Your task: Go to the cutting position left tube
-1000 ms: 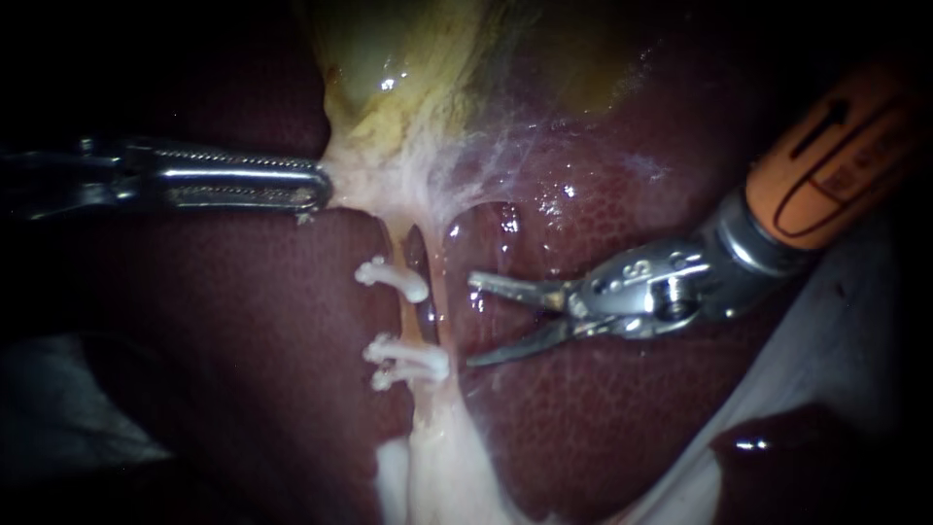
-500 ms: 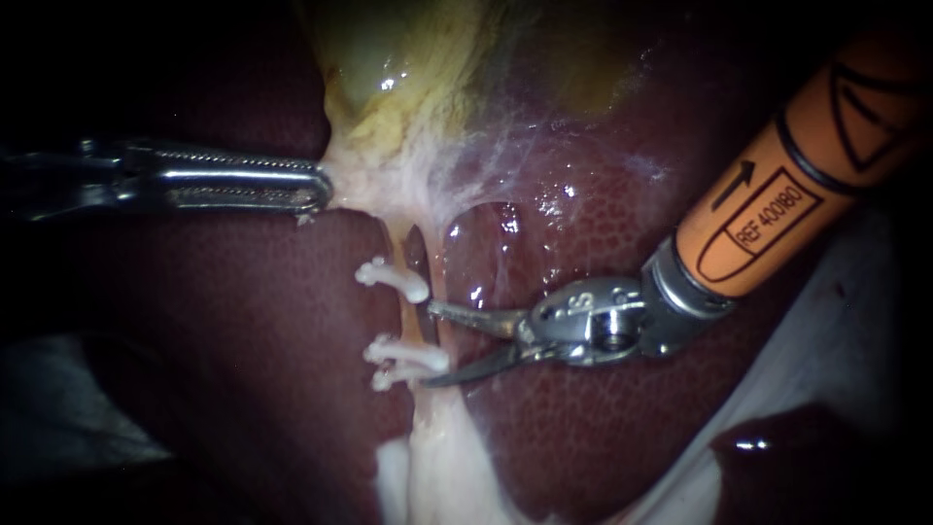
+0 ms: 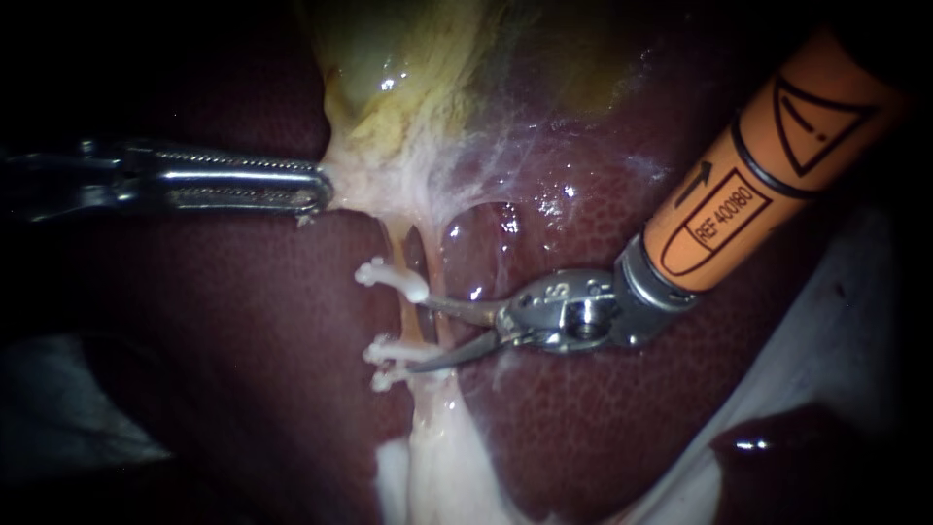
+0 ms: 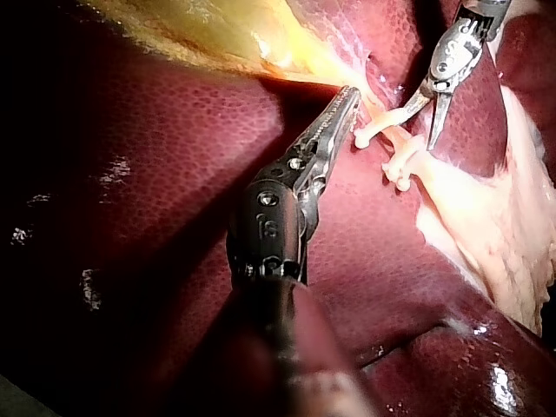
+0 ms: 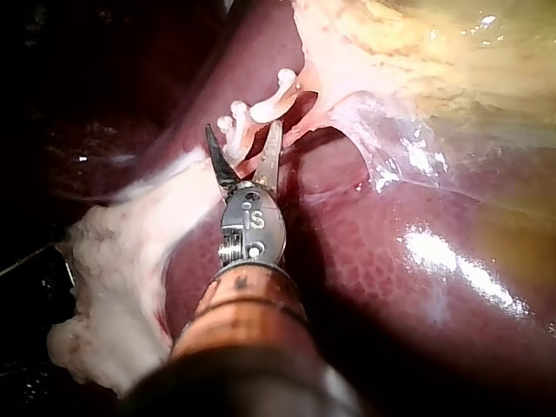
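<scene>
The right instrument (image 3: 420,335) has its jaws open, two thin blades with a clear gap between them. The tube (image 3: 412,321) lies in that gap, one blade on each side of it. I cannot tell whether either blade touches it. The upper blade's tip sits just under the single clip (image 3: 389,279). The lower blade's tip lies over the paired clips (image 3: 403,358), so the blades bracket the bare stretch between them. In the right wrist view the tube and clips are straight ahead of the blades.

The left instrument (image 3: 324,187) is well away from the blades, beyond the single clip. Its jaws are closed on pale tissue (image 3: 360,190) at the foot of the gallbladder (image 3: 389,58). Liver (image 3: 243,340) lies under both instruments.
</scene>
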### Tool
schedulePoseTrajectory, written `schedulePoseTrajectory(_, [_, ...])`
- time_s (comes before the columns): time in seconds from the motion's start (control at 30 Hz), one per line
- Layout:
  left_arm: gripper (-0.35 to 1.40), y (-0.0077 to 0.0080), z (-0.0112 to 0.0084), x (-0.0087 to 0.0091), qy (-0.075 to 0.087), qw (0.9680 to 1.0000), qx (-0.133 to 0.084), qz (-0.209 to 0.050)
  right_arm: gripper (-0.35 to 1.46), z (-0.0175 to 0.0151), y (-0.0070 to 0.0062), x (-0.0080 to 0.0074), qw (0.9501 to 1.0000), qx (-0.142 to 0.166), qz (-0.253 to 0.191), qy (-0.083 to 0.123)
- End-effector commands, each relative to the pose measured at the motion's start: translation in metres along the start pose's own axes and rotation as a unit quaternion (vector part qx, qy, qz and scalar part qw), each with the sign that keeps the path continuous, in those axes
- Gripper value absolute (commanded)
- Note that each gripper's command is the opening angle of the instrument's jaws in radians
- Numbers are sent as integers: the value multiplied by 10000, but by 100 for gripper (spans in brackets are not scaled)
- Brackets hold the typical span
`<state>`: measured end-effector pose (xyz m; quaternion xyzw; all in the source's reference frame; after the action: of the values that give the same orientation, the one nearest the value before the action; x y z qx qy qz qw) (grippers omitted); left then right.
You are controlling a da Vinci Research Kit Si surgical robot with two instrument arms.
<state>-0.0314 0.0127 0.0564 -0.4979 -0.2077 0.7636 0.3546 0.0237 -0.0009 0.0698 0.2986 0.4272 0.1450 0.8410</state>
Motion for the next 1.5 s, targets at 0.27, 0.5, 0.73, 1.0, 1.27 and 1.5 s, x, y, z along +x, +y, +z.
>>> schedulePoseTrajectory(0.27, [-35,1,0,0,0,10000,1,0,142,9,1,7,9992,287,-149,236])
schedulePoseTrajectory(0.5, [-35,1,0,1,0,10000,2,-1,137,23,4,14,9979,523,-168,330])
schedulePoseTrajectory(0.73, [-35,1,1,1,1,10000,6,-2,137,46,7,21,9971,587,-128,467])
schedulePoseTrajectory(1.0, [-35,2,2,2,2,10000,9,-3,134,66,9,28,9968,540,49,580])
schedulePoseTrajectory(1.27, [-35,2,3,2,2,10000,9,-4,135,76,13,37,9954,477,362,750])
schedulePoseTrajectory(1.5, [-35,2,3,2,2,10000,10,-4,137,76,8,42,9940,512,482,834])
